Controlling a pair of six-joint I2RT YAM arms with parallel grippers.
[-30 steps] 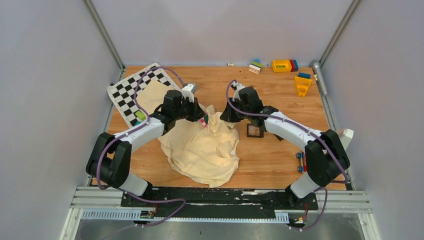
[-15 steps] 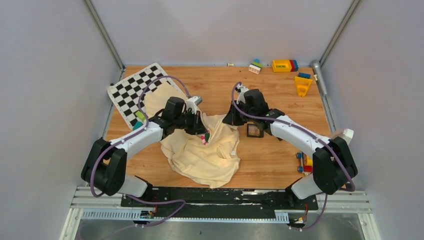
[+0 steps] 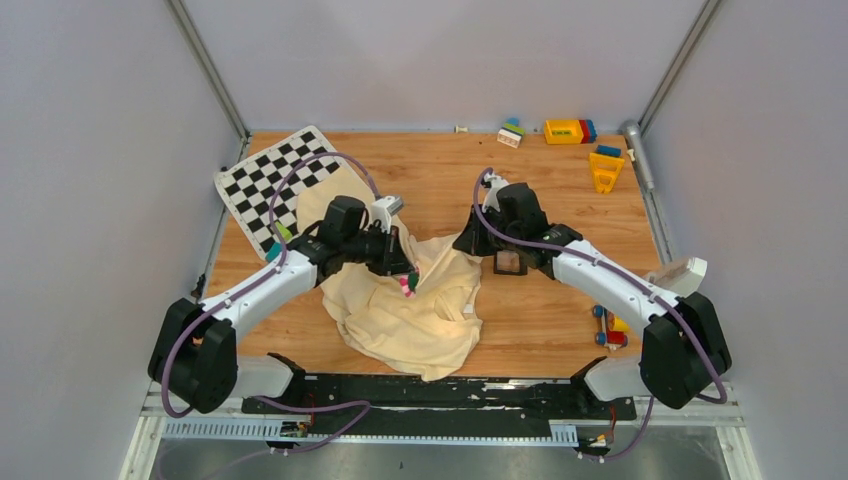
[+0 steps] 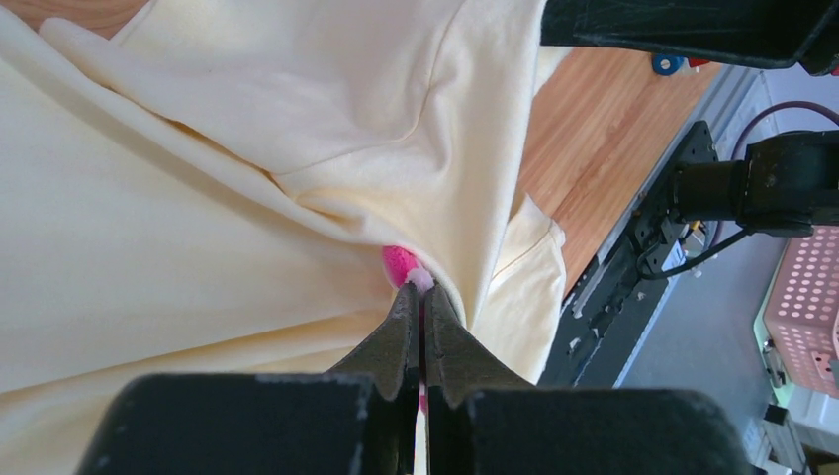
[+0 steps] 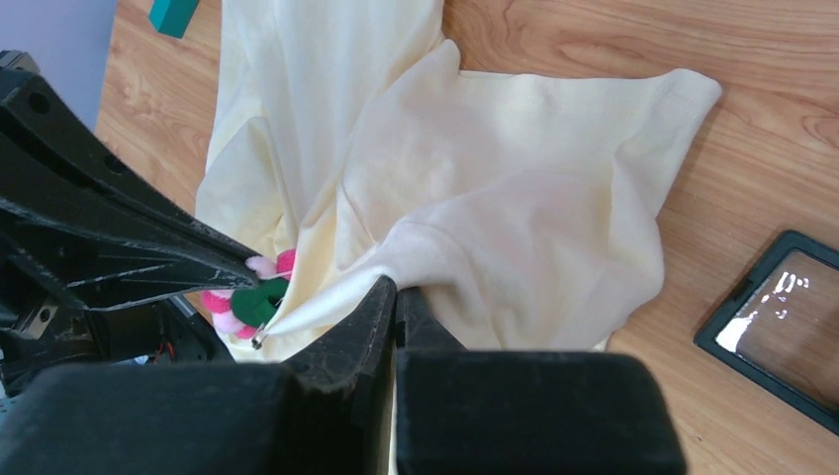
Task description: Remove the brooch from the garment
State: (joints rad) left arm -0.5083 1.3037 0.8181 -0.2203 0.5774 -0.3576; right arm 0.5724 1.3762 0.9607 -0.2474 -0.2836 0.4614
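The pale yellow garment [image 3: 410, 310] lies crumpled on the wooden table. The brooch [image 3: 407, 284], pink with a green bit, sits at its upper middle. My left gripper [image 3: 403, 272] is shut on the brooch; its pink petals [image 4: 399, 263] show at my fingertips in the left wrist view. My right gripper [image 3: 466, 248] is shut on a fold of the garment [image 5: 396, 259] just right of the brooch. The right wrist view shows the brooch [image 5: 247, 297] pinched by the left fingers, its metal pin end still in the stretched cloth.
A checkerboard mat [image 3: 262, 182] lies at the back left, partly under the garment. A small black square frame [image 3: 510, 262] sits beside my right gripper. Toy blocks [image 3: 566, 131] lie along the back right, and small toys [image 3: 606, 326] near the right arm.
Both arms moved toward the near side. The left gripper carried the brooch toward the near side, and the cloth between the two grippers is now stretched.
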